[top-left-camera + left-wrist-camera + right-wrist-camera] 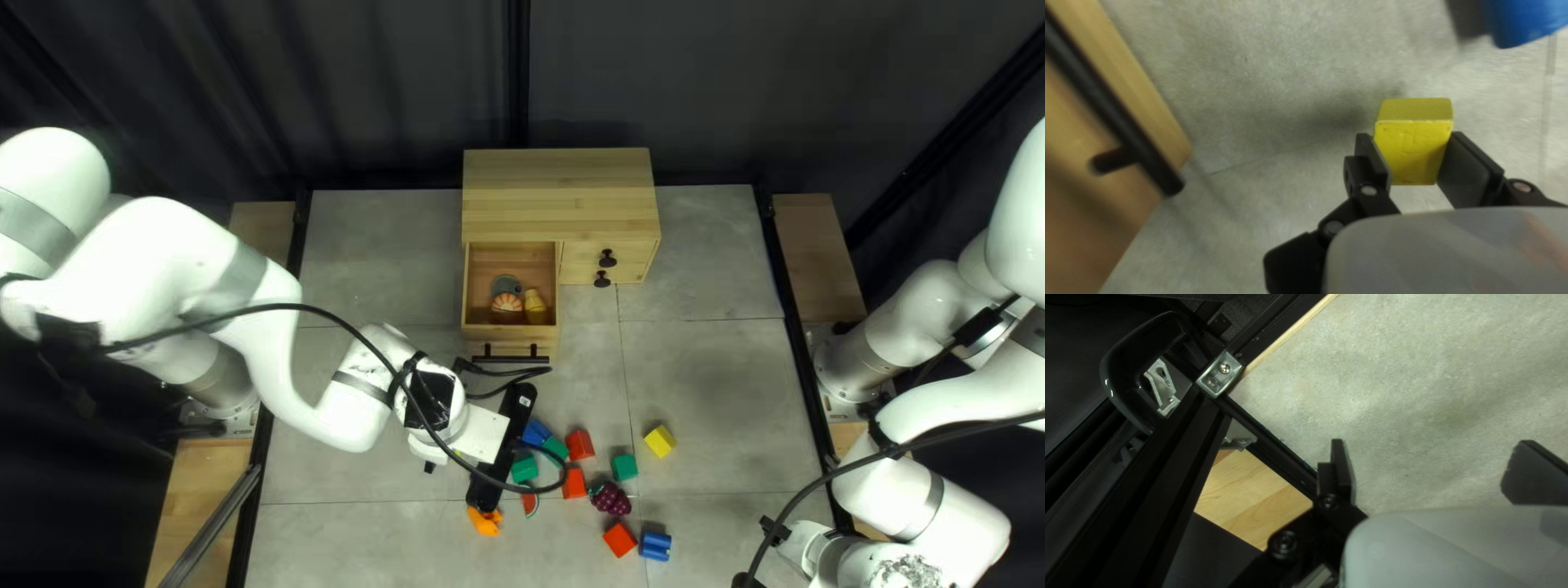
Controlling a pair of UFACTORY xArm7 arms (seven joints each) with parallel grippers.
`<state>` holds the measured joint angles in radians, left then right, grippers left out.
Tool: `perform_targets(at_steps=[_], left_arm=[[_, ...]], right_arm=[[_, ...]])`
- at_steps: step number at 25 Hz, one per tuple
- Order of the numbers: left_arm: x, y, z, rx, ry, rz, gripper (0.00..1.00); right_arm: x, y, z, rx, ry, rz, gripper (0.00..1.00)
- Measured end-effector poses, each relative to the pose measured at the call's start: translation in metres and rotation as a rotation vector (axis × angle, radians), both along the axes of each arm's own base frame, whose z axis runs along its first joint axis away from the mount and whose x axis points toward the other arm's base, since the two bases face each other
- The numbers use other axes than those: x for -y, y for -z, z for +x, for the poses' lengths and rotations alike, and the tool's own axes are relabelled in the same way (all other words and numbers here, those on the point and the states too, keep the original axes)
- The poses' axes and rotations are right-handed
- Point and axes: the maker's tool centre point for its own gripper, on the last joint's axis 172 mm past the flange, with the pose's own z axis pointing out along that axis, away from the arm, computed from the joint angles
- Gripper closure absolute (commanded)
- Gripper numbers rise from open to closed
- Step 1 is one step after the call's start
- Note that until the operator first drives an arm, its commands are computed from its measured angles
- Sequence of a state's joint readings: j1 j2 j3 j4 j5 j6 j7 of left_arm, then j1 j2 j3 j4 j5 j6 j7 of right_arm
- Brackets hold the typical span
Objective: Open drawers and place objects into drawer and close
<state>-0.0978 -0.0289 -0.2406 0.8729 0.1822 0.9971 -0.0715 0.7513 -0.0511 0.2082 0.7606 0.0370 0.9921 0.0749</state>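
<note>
Pinching a yellow block [1413, 149], the left end effector [516, 409] hovered before the pale wooden cabinet [556, 196], the right end effector [1432, 451] gaping wide.

In the top left view, the cabinet [556, 180] stands at the upper centre of the frame, at the far edge of the table [708, 381]. An open drawer [476, 272] extends from the left part of the cabinet front; toys [536, 306] lie inside it. Two knobs [607, 258] are mounted to its right, one above the other. Blocks [580, 443] lie grouped at the lower centre of the frame. The grape toy [612, 500] lies among them, above a cylindrical block [655, 546]. One outlying block [660, 440] lies to the right of the group.
</note>
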Motion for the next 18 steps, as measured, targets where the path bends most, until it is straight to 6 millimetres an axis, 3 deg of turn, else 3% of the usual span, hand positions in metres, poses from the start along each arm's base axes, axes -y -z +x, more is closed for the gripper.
perform_targets(at_steps=[3,6,9,12,13,14,15,18], left_arm=[[-0.027,-0.038,0.008,0.011,-0.027,0.052,1.00],[-0.072,-0.073,0.022,0.031,-0.074,0.111,1.00],[-0.115,-0.087,0.036,0.055,-0.128,0.152,1.00],[-0.150,-0.084,0.055,0.095,-0.185,0.178,1.00],[-0.161,-0.081,0.063,0.111,-0.207,0.185,0.83],[-0.170,-0.077,0.069,0.126,-0.227,0.188,0.11],[-0.176,-0.073,0.074,0.139,-0.244,0.191,0.03],[-0.193,-0.058,0.084,0.167,-0.294,0.193,0.00]], right_arm=[[0.000,0.000,0.000,0.000,0.000,0.000,0.00],[0.000,0.000,0.000,0.000,0.000,0.000,0.00],[0.000,0.000,0.000,0.000,0.000,0.000,0.00],[0.000,0.000,0.000,0.000,0.000,0.000,0.00],[0.000,0.000,0.000,0.000,0.000,0.000,0.00],[0.000,0.000,0.000,0.000,0.000,0.000,0.00],[0.000,0.000,0.000,0.000,0.000,0.000,0.00],[0.000,0.000,0.000,0.000,0.000,0.000,0.00]])
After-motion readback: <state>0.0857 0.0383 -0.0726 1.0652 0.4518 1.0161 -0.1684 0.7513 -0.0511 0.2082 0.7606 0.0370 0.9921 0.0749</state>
